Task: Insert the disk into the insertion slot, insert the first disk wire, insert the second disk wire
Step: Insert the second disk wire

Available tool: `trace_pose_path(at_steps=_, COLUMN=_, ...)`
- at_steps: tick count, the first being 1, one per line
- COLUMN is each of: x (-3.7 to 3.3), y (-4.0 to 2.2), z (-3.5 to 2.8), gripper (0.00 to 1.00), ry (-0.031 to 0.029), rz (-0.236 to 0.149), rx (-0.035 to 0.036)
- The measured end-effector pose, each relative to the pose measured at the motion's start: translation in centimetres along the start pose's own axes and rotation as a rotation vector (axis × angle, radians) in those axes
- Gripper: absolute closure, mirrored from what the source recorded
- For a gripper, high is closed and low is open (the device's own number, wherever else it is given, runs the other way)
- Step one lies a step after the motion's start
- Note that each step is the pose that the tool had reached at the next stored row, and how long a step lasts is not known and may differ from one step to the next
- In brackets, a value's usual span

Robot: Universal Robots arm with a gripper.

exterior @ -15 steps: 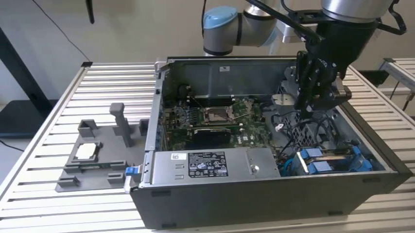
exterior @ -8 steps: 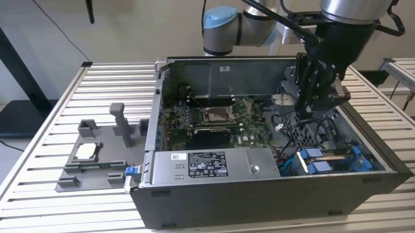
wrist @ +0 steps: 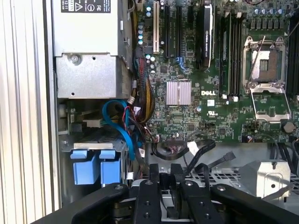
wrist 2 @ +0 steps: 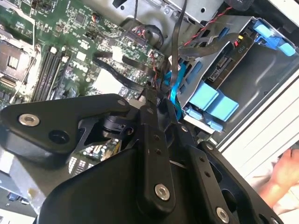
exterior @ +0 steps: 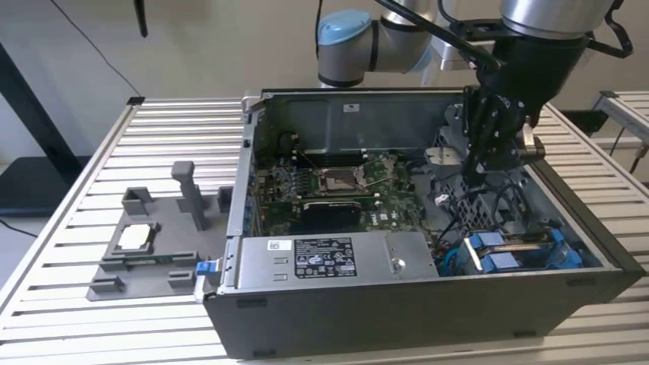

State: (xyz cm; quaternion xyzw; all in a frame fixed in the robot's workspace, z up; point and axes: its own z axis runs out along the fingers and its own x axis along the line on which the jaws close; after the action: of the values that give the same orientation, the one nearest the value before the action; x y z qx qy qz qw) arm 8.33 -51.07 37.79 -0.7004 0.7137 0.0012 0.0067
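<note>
The open computer case [exterior: 426, 304] lies on a slatted table. At its corner near the exterior view's right sits the insertion slot [exterior: 555, 257] [wrist 2: 261, 70] [wrist: 65, 140] with blue fittings. The disk [exterior: 522, 240] [wrist 2: 224, 65] [wrist: 93, 136] lies inside it, its blue carrier tabs [wrist: 96, 167] facing out. My gripper [exterior: 475, 176] [wrist 2: 154, 95] [wrist: 164, 175] hangs inside the case, between motherboard and slot. Its fingers are slightly open and empty, near a flat black wire [wrist 2: 121, 70] [wrist: 187, 156] with a white tag. A blue wire [wrist 2: 175, 86] [wrist: 124, 130] runs from the slot past the fingertips.
The grey power-supply box [exterior: 324, 258] [wrist: 88, 46] fills the case's front beside the slot. The green motherboard [exterior: 335, 186] [wrist: 210, 93] carries an open CPU socket [wrist: 264, 60]. A grey fixture [exterior: 152, 243] stands on the table at the exterior view's left. A person's hand [wrist 2: 287, 170] is outside the case.
</note>
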Motion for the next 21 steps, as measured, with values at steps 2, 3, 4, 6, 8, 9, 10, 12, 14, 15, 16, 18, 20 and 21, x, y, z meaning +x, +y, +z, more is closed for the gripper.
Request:
trace_pose_path(at_steps=2, x=0.0, y=0.0, z=0.0, gripper=0.84, ry=0.0, rz=0.0, rx=0.0)
trace_pose_path(at_steps=3, x=0.0, y=0.0, z=0.0, gripper=0.84, ry=0.0, rz=0.0, rx=0.0)
trace_pose_path(at_steps=4, x=0.0, y=0.0, z=0.01, gripper=0.84, ry=0.0, rz=0.0, rx=0.0)
trace_pose_path(at_steps=6, x=0.0, y=0.0, z=0.01, gripper=0.84, ry=0.0, rz=0.0, rx=0.0)
trace_pose_path(at_steps=8, x=0.0, y=0.0, z=0.01, gripper=0.84, ry=-0.0001, rz=0.0, rx=0.0)
trace_pose_path(at_steps=9, x=0.0, y=0.0, z=0.01, gripper=0.84, ry=0.0, rz=0.0, rx=0.0)
trace_pose_path(at_steps=10, x=0.02, y=-0.01, z=0.03, gripper=0.84, ry=-0.0003, rz=0.0, rx=-0.0002)
trace_pose_path(at_steps=12, x=0.15, y=-0.1, z=0.03, gripper=0.84, ry=0.0, rz=0.0, rx=-0.0079)
trace_pose_path(at_steps=14, x=0.43, y=-0.26, z=0.06, gripper=0.84, ry=0.0003, rz=0.0, rx=-0.0284)
trace_pose_path(at_steps=15, x=0.6, y=-0.36, z=0.08, gripper=0.84, ry=0.0007, rz=0.0, rx=-0.0392)
trace_pose_path(at_steps=16, x=0.78, y=-0.46, z=0.11, gripper=0.84, ry=0.0007, rz=0.001, rx=-0.0494)
trace_pose_path(at_steps=18, x=1.33, y=-0.83, z=0.18, gripper=0.84, ry=0.0013, rz=0.001, rx=-0.0804)
trace_pose_path(at_steps=20, x=1.66, y=-1.15, z=0.25, gripper=0.84, ry=0.0012, rz=0.001, rx=-0.0993)
trace_pose_path(at_steps=21, x=1.79, y=-1.33, z=0.29, gripper=0.84, ry=0.0009, rz=0.001, rx=-0.107)
